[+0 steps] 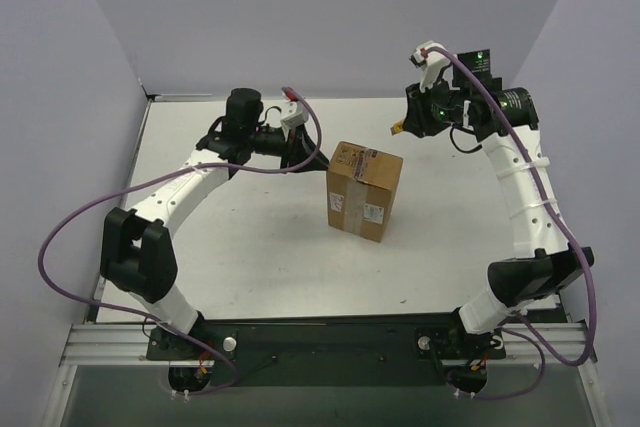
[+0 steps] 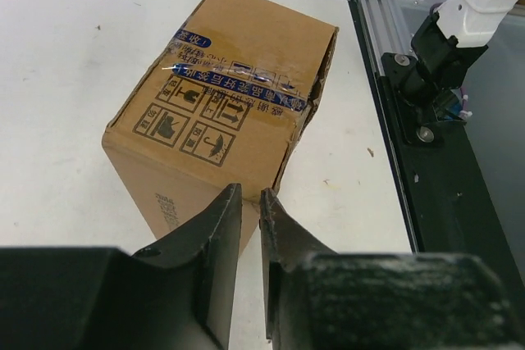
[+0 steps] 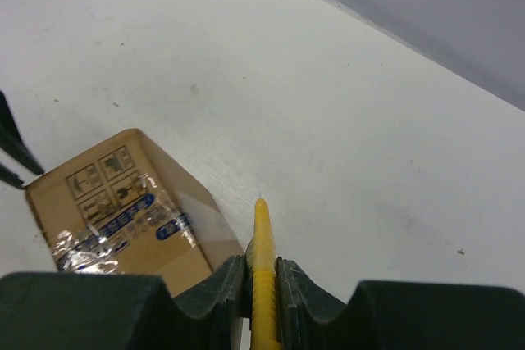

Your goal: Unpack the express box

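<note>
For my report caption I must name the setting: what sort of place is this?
Probably a lab robot test cell: a left arm and a right arm bolted to one metal rail, a white table closed in by plain pale walls, and a single express box on it.

The express box [image 2: 262,30] bears handling pictograms [image 2: 193,120] and blue tape [image 2: 238,88] with illegible characters

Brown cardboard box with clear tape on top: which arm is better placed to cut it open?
Right, probably. The right gripper is shut on the yellow utility knife, tip forward; the left gripper near the brown cardboard box holds nothing.
</note>
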You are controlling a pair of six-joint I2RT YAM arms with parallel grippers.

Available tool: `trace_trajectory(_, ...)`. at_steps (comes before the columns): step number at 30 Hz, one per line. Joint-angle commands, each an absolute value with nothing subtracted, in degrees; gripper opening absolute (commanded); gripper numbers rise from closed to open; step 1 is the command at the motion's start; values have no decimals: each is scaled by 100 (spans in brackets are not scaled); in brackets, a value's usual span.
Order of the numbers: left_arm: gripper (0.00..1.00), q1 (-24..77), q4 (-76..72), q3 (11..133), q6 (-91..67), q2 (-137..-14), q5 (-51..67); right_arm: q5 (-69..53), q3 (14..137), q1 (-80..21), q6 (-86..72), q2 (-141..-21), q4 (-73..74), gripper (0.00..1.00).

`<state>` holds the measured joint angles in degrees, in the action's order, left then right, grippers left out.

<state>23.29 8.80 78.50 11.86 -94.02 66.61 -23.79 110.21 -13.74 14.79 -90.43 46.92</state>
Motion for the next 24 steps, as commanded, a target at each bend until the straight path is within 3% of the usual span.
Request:
trace_trajectory(1, 24, 2443, 1389, 8506, 1784, -9834, 6698, -2312, 10478, -959, 1398, -9413, 4168, 0)
trace_trajectory(9, 25, 2514, 1090, 9193, 1389, -10301, 6100, -2294, 10371, -457, 1293, -9931, 3937, 0)
trace_trajectory(13, 44, 2224, 1081, 8887, 1520, -9740, 6100, -2391, 10371, -325, 1239, -9914, 3938, 0)
trace_trajectory(15, 45, 2215, 1168, 8650, 1730, -9459, 6108, -2426, 10319, -325, 1213, -9932, 3938, 0)
trace_trajectory(16, 44, 2241, 1352, 8596, 1810, -9405, 6126, -2434, 10275, -334, 1204, -9923, 3938, 0)
trace_trajectory(20, 24, 2530, 1801, 8411, 2179, -9334, 6249, -2408, 9706, -430, 1318, -9766, 3955, 0)
trace_trajectory(24, 18, 2698, 1609, 8306, 2180, -9483, 6293, -2137, 9125, -693, 1730, -9545, 3955, 0)
